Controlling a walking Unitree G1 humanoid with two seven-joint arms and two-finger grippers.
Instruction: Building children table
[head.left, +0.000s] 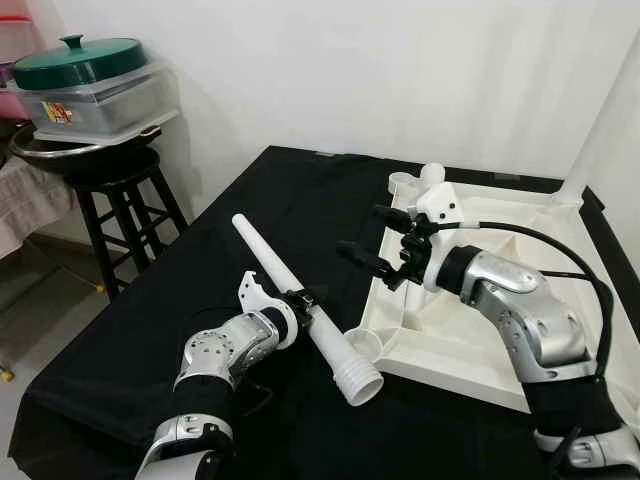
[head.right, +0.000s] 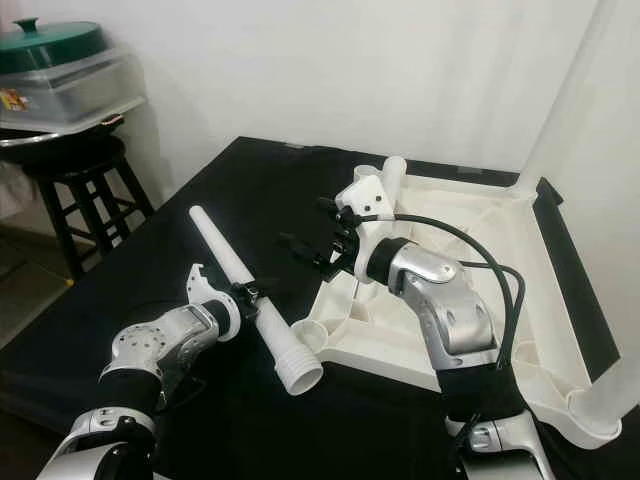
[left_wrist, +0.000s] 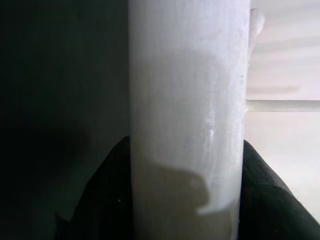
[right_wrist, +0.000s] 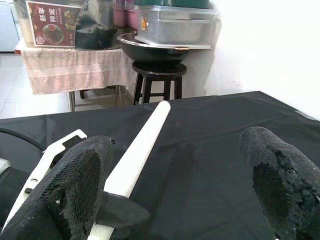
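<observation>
A home is suggested: a wooden stool (head.left: 128, 205) is stacked with a wok (right_wrist: 150, 50) and lidded food containers (head.left: 92, 100), a towel-draped table (right_wrist: 70, 67) stands beside white walls, and a black cloth (head.left: 200, 300) is spread out.

The scene is viewed from the head by both eye cameras, angled forward and down over the black-covered table (head.left: 200, 300), and the same stretch is shared between them with a slight sideways offset. The white table leg (left_wrist: 187, 120) is seen at very close range by the left wrist camera. The same leg (right_wrist: 137, 150) is seen from farther off by the right wrist camera, which is aimed across the table toward the stool (right_wrist: 159, 75).
</observation>
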